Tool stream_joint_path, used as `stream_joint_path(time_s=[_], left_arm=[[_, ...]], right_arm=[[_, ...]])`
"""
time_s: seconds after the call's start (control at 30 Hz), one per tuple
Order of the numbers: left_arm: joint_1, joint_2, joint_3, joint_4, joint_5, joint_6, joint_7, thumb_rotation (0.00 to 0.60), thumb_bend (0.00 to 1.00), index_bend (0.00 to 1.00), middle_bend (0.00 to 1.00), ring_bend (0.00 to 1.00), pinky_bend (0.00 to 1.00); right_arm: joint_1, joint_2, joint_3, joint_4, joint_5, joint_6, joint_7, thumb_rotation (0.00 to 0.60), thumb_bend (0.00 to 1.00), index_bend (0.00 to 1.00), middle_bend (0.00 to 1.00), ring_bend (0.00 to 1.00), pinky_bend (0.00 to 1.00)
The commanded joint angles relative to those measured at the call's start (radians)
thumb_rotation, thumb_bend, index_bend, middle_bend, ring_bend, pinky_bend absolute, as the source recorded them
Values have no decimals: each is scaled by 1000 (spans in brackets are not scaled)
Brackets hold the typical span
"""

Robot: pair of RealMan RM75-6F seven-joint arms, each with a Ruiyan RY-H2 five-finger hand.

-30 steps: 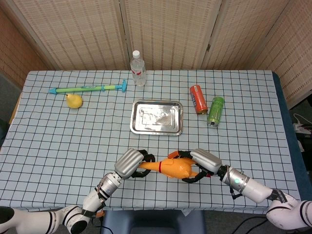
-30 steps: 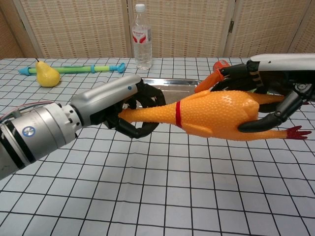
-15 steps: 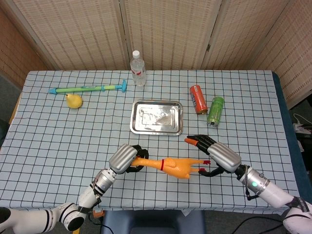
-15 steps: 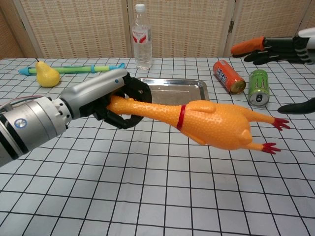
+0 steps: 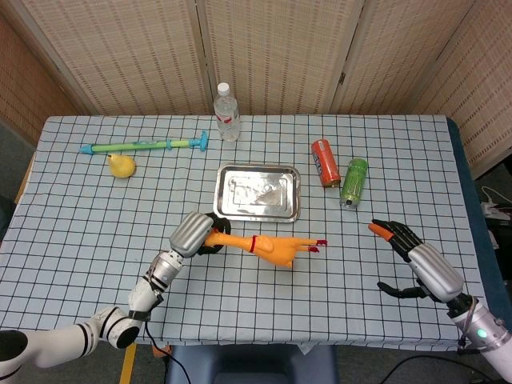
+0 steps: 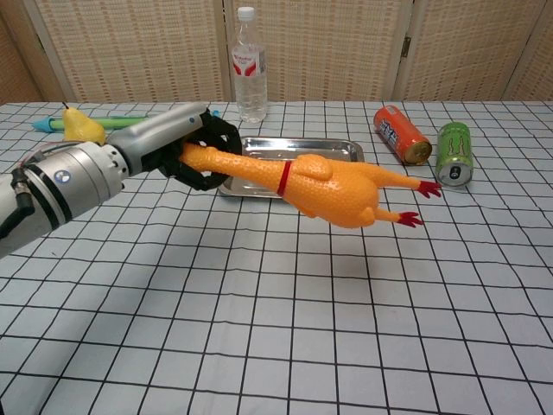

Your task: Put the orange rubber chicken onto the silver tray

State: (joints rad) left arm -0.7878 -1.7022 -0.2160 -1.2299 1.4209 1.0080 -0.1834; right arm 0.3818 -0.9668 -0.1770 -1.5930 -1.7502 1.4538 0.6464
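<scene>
the orange rubber chicken [image 6: 333, 188] is held by its neck end in the left hand [image 6: 194, 151], whose dark fingers are wrapped around the thin neck. the toy is carried clear of the checked tablecloth [image 5: 96, 216], lying roughly level, with its red collar just beyond the fingers and its red feet pointing toward the robot's right. in the head view the chicken [image 5: 264, 246] is seen just in front of the near edge of the rectangular silver metal tray [image 5: 230, 210], not over it. the left hand [image 5: 194, 233] sits beside the tray's near left corner.

the right hand [image 5: 416, 261] is seen only in the head view, well apart from the chicken, near the table's right front; its fingers are spread and nothing is held in it.

behind the tray a clear plastic water bottle [image 6: 250, 66] stands upright. to the tray's right an orange drink can [image 6: 401, 135] and a green drink can [image 6: 454, 154] lie on their sides, side by side. at the far left a yellow pear [image 5: 122, 166] lies just beside a long green and blue toy stick [image 5: 144, 146].
</scene>
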Motion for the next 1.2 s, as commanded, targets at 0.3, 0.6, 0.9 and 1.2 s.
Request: stream_joint_path(time_s=[0.3,0.6,0.9,1.2], left_arm=[[-143,-78,-111,315,-122,-199,-202,600,803,861,650,480,670],[-229,-243,-87,730,-103,-284,-379,600,717,761,634,479,668],[-272,-317,-49,905,-70,-362,-600,600,530,0,145,258,497],[-289,-324,-14,912,-48,-392,-598,600,433,0,0,2,219]], right_arm=[[-72,-19,1,119,45,1,87,600,206,0,0,0,0],[-80,-23,14,141,61,-44,85,600,207,0,0,0,0],[-91,-24,29,158,68,-57,113,600,206,0,0,0,0],[-106,-27,33,176,58,-50,144,600,206,0,0,0,0]])
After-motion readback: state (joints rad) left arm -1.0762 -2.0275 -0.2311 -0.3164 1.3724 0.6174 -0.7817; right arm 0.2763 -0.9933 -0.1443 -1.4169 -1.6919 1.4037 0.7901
